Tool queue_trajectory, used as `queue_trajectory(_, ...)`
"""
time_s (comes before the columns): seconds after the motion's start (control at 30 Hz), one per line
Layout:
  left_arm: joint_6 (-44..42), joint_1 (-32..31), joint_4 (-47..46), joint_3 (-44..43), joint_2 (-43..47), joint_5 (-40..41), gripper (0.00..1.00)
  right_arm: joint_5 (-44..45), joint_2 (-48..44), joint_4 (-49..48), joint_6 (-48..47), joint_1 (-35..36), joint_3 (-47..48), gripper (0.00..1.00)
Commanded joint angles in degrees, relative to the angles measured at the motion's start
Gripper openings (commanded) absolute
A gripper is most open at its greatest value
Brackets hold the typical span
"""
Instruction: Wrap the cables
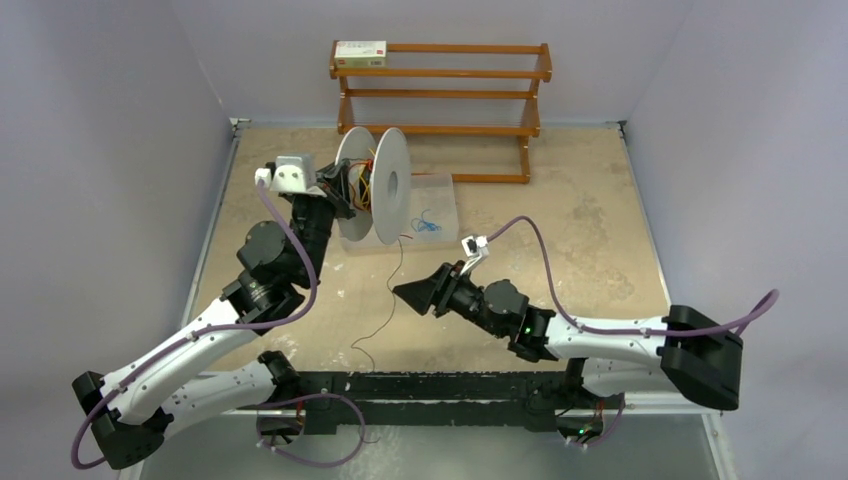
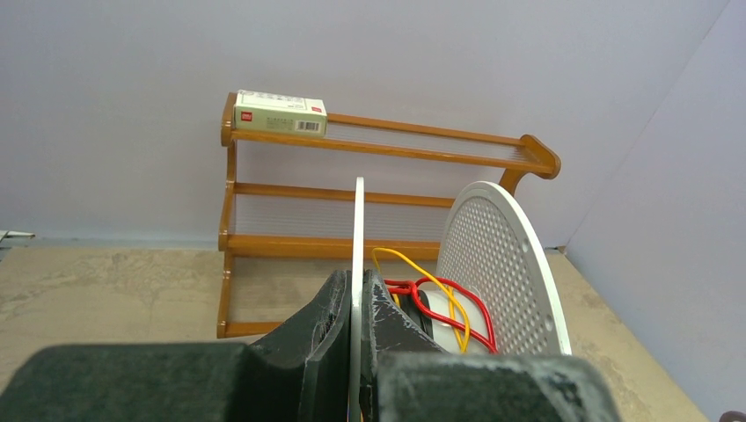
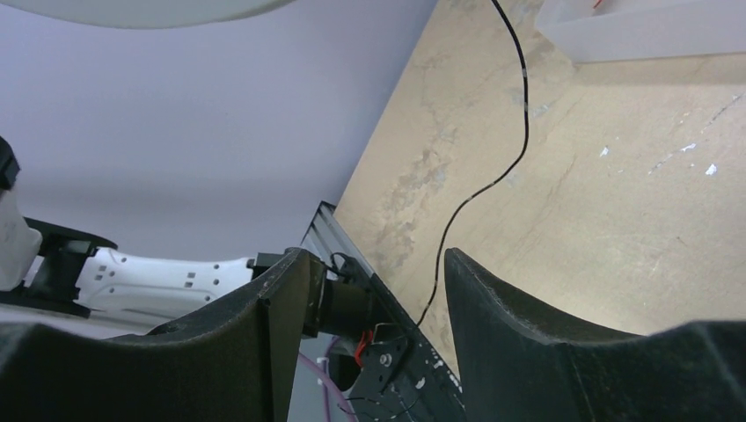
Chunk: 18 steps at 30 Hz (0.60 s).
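The cables are thin flexible wires.

Red cable (image 2: 440, 281): looped several times in the gap between the two discs of the upright spool (image 1: 388, 215), resting against the hub.

Yellow-orange cable (image 2: 400, 253): arches up over the red loops in the same gap, then drops down beside them.

Black cable (image 1: 388, 300): unwound. It meets the spool's lower edge, then trails in slack curves across the tabletop (image 1: 600, 200) toward the near edge, ending in a small hook.

Blue tangle (image 1: 428, 222): lies just beside the spool and is possibly a further cable, but it is too small to tell.
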<state>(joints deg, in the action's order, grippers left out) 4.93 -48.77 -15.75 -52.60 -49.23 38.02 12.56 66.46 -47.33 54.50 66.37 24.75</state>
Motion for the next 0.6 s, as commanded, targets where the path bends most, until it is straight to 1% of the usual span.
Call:
queue_trajectory(0.0,0.84,0.24,-7.71,-0.74,0.82,0.03,0.00,1.31,1.97,-0.99,2.18,0.55,-0.39,0.60)
queue_trajectory(0.27,0.86,0.18,-7.98,-0.59,0.17,0.19,0.00,-0.64,10.44,-7.11,4.16,3.57,1.92,0.57)
queue_trajectory(0.4,0.99,0.18,-7.92,-0.30,0.32,0.21,0.00,-2.44,13.52,-9.51,3.40,4.48,3.84,0.50)
queue_trajectory(0.57,0.49,0.17,-7.97,0.08,0.12,0.85,0.00,-3.68,14.96,-10.59,2.89,5.20,5.33,0.40)
